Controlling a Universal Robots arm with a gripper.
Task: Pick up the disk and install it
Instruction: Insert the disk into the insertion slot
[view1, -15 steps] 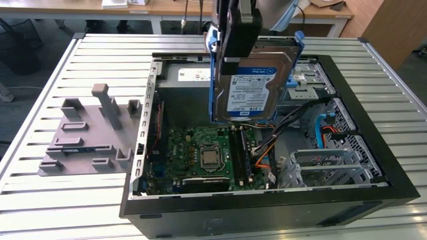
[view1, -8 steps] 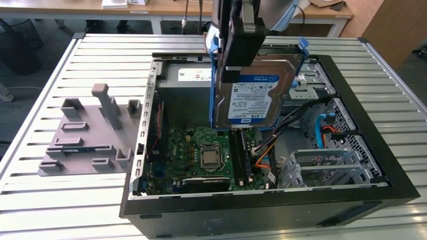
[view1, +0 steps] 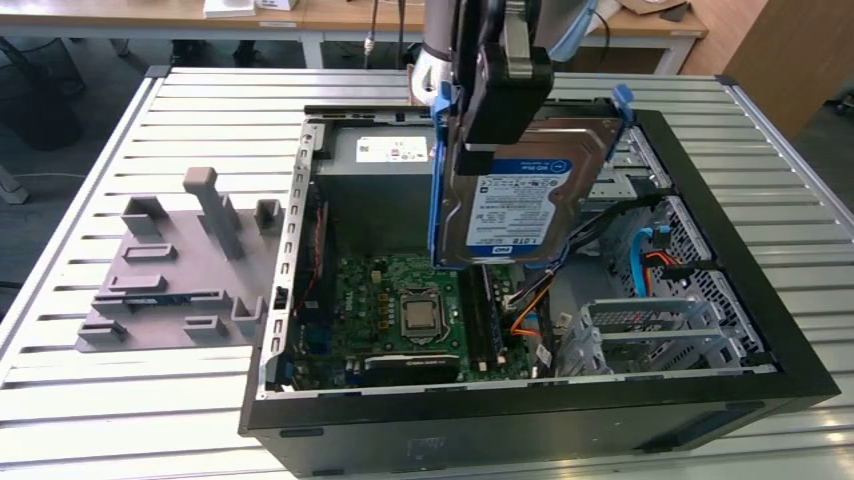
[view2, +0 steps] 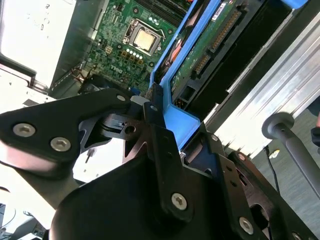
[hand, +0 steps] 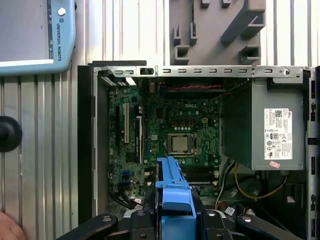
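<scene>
We see a silver disk (view1: 534, 195) with a white-and-blue label (view1: 521, 225) and a blue frame (view1: 437, 185). The motherboard (view1: 387, 290) is green. The power-supply box (hand: 240, 125) is grey with a white sticker (hand: 277, 134). The ribbed table (view1: 107, 400) seems pale silver, perhaps white.

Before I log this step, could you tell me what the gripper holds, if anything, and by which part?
The gripper holds the disk by the top end of its blue carrier frame.

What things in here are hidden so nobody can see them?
1. Exterior view: the disk hides what lies behind it inside the computer case.
2. Exterior view: the arm above the gripper is cut off by the upper edge.
3. First wrist view: the disk's label is turned away; its blue frame faces the camera edge-on.
</scene>
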